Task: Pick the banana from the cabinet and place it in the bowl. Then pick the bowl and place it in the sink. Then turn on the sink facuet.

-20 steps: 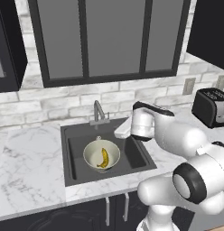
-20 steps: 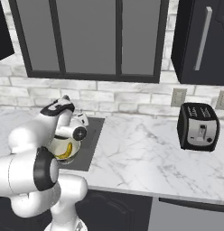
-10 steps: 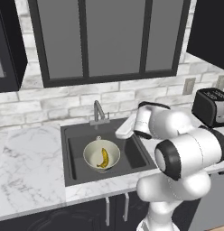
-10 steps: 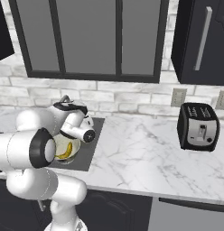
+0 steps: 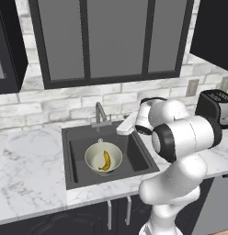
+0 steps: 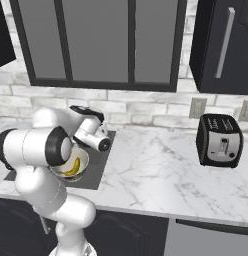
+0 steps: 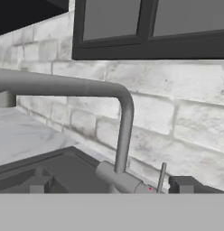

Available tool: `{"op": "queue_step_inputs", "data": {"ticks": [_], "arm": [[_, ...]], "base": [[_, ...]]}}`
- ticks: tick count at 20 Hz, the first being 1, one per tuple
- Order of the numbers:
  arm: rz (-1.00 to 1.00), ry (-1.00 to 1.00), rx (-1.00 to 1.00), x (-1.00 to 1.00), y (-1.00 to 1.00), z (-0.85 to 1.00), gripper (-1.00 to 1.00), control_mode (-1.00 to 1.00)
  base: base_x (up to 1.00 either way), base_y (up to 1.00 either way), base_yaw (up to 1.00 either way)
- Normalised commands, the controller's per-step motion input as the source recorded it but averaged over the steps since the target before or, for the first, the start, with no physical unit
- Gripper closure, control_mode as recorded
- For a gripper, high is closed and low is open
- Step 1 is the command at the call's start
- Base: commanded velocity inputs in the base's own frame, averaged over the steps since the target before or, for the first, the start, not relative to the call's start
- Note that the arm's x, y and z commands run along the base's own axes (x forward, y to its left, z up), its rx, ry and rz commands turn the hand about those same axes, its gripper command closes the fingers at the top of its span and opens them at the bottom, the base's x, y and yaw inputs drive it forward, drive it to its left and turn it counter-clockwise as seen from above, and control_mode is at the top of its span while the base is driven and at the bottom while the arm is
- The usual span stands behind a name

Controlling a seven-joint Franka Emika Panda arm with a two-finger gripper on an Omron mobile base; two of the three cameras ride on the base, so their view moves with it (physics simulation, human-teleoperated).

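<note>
A white brick wall runs behind a marble counter [image 5: 28,160], with grey glass-fronted cupboards above and a black toaster [image 6: 219,140] well off to the far side from the sink. Set into the counter is the black sink [image 5: 139,156], and everything that matters sits around it. The bowl [image 5: 103,158] stands inside the sink basin, with the banana [image 5: 105,161] lying in it, so judging by that only the tap is left to do.

The tap [image 5: 100,114] rises from the back edge of the sink, its thin spout arching forward over the basin. The gripper [image 5: 122,129] hangs over the sink's back corner, just beside the tap and apart from it, pointing toward it. Its fingers [image 7: 38,184] stand wide apart with nothing between them. In the hand view the tap's upright stem stands straight ahead between the fingertips, the spout [image 7: 55,84] running off sideways, and a thin lever [image 7: 161,177] stands up from the base close to one fingertip. The coming move likely turns on reaching that lever, which lies ahead and low.
</note>
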Motion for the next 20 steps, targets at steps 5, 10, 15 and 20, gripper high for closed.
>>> {"op": "queue_step_inputs", "data": {"ticks": [5,10,15,20], "arm": [[0.0,0.02,0.0,0.6,0.03,-0.01,-1.0,-1.0],[0.0,0.04,0.0,0.61,0.01,-0.04,-1.0,-1.0],[0.0,0.04,0.0,0.54,0.02,-0.17,-1.0,-1.0],[0.0,0.02,0.0,0.42,0.14,-0.23,-1.0,-1.0]], "base": [[0.0,0.0,0.0],[0.0,0.0,0.0],[0.0,0.0,0.0],[0.0,0.0,0.0]]}}
